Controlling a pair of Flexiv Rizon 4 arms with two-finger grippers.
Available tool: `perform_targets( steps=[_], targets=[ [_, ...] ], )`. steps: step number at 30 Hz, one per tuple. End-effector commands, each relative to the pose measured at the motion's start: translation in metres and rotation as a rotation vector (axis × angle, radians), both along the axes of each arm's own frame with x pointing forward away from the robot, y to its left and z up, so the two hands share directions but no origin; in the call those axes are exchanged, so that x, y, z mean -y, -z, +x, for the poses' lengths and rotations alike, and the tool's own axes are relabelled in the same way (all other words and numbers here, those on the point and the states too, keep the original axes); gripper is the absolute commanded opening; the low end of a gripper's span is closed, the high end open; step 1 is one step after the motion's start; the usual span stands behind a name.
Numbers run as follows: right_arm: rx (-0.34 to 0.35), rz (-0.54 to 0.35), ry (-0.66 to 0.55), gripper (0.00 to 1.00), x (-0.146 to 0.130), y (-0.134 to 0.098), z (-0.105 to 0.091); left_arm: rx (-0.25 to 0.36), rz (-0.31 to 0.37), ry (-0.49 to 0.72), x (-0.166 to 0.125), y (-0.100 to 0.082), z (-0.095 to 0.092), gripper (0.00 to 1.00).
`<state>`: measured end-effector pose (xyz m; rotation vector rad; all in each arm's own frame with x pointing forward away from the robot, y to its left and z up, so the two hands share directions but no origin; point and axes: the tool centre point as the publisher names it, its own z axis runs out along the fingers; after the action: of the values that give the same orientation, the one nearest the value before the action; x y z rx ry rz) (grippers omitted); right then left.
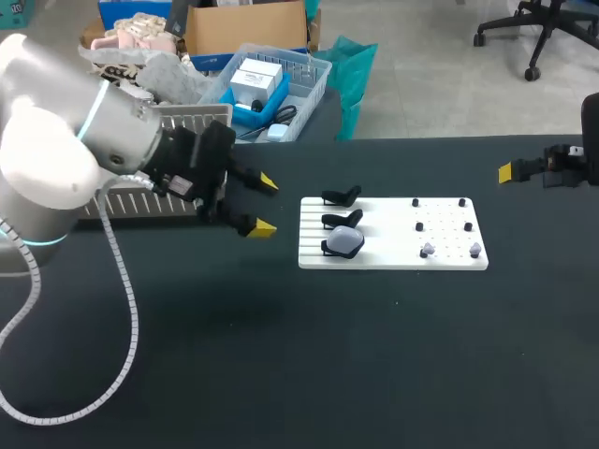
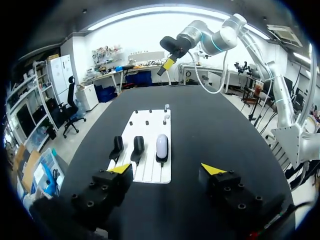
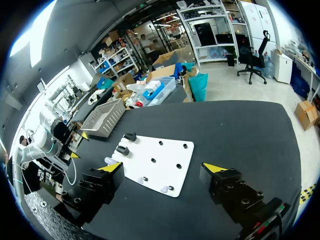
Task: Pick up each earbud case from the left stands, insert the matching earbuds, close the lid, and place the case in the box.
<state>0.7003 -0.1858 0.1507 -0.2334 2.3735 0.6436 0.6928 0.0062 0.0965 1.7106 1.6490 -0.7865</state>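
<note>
Head view shows a pale, rounded earbud case (image 1: pixel 343 241); left fingers (image 1: pixel 264 226) and right fingers (image 3: pixel 214 168) spread apart.

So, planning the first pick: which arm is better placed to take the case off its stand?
Left. The left gripper, open, hovers just off the board's stand end, close to the case. The right gripper sits far beyond the board's other end.

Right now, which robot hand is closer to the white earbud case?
Left. The left gripper hangs just beside the stand end of the white board, close to the earbud case. The right gripper is far off, past the board's other end.
</note>
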Motion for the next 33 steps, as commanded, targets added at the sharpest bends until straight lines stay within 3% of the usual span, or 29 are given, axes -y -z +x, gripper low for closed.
perform_targets(
  steps=[1,2,4,5,6,7,9,13,20,27,33],
  targets=[
    [0.001,0.002,-0.002,1.0,0.0,0.001,0.001,-0.014,-0.002,0.015,0.013,0.01,0.01,0.76],
    [0.001,0.002,-0.002,1.0,0.0,0.001,0.001,-0.014,-0.004,0.003,0.014,0.012,0.011,0.66],
    [0.001,0.002,-0.002,1.0,0.0,0.001,0.001,-0.005,-0.006,-0.012,0.017,0.018,0.012,0.61],
    [0.001,0.002,-0.002,1.0,0.0,0.001,0.001,-0.005,-0.006,-0.016,0.018,0.02,0.013,0.63],
    [0.001,0.002,-0.002,1.0,0.0,0.001,0.001,-0.004,-0.008,-0.021,0.018,0.022,0.013,0.75],
    [0.001,0.002,-0.002,1.0,0.0,0.001,0.001,-0.004,-0.008,-0.022,0.018,0.023,0.013,0.76],
    [0.001,0.002,-0.002,1.0,0.0,0.001,0.001,0.0,-0.013,-0.044,0.02,0.027,0.013,0.56],
    [0.001,0.002,-0.002,1.0,0.0,0.001,0.001,-0.008,-0.024,-0.073,0.023,0.03,0.015,0.53],
    [0.001,0.002,-0.002,1.0,0.0,0.001,0.001,-0.016,-0.027,-0.1,0.032,0.04,0.014,0.67],
    [0.001,0.002,-0.002,1.0,0.0,0.001,0.001,-0.032,-0.025,-0.099,0.045,0.05,0.014,0.6],
    [0.001,0.002,-0.002,1.0,0.0,0.001,0.001,-0.044,-0.037,-0.079,0.055,0.05,0.008,0.59]
  ],
)
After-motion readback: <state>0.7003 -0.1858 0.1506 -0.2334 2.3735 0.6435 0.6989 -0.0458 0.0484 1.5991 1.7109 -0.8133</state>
